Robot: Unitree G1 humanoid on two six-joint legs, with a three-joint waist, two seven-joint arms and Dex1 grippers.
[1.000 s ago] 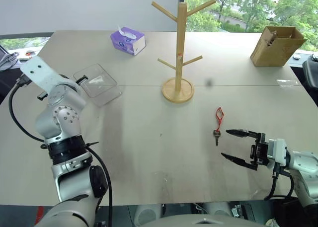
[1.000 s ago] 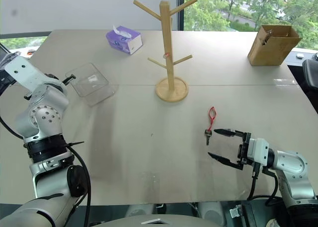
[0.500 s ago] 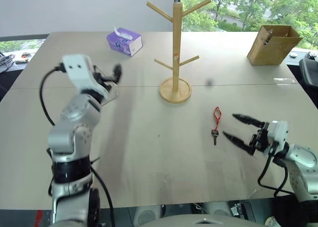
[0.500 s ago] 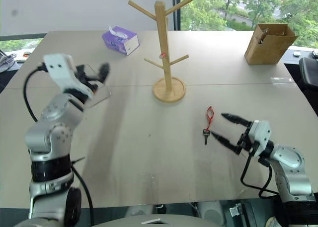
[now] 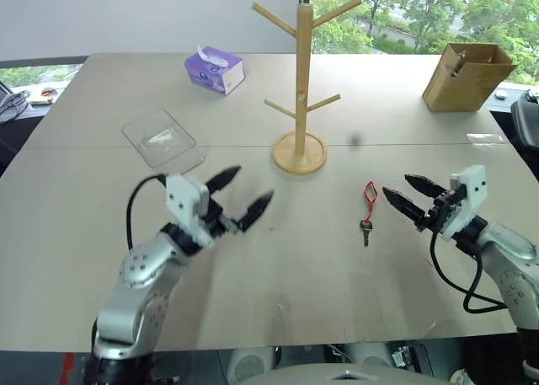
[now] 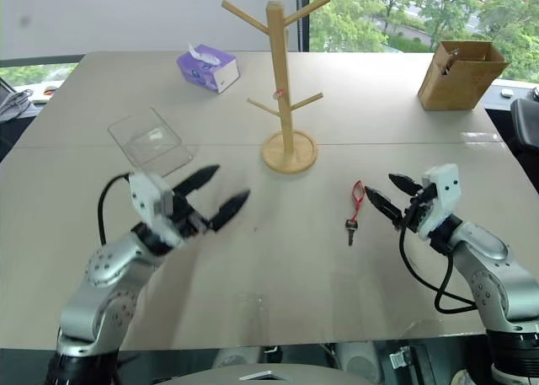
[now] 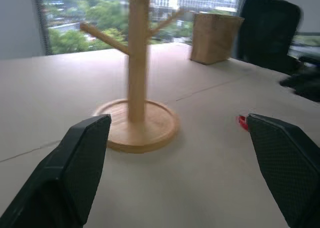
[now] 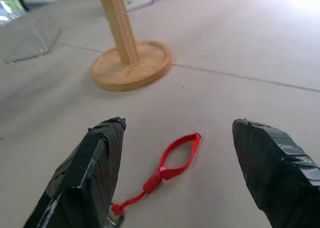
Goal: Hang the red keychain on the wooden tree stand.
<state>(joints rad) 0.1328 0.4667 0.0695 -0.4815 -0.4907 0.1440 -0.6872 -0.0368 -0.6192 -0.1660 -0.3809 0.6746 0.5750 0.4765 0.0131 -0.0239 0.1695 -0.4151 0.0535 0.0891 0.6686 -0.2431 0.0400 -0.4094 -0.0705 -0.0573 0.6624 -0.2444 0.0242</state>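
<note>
The red keychain (image 5: 369,197) lies flat on the table right of centre, its small dark key (image 5: 365,229) at the near end; the right wrist view shows its red loop (image 8: 175,158) on the table between my fingers. My right gripper (image 5: 404,198) hovers open just right of it, pointing left, holding nothing. The wooden tree stand (image 5: 301,90) rises upright on its round base (image 5: 301,153) beyond the keychain, pegs bare, a small red mark on the pole. My left gripper (image 5: 242,195) is open and empty over the table's left-centre, aimed toward the stand (image 7: 136,68).
A clear plastic tray (image 5: 163,138) lies at the left. A purple tissue box (image 5: 216,69) sits at the back left. A brown cardboard box (image 5: 467,76) stands at the back right. Bare tabletop (image 5: 286,259) spreads between the grippers.
My left arm swung down from the tray area to the table's left-centre, its gripper now open and pointing at the stand. My right gripper rose slightly and rolled beside the keychain.
</note>
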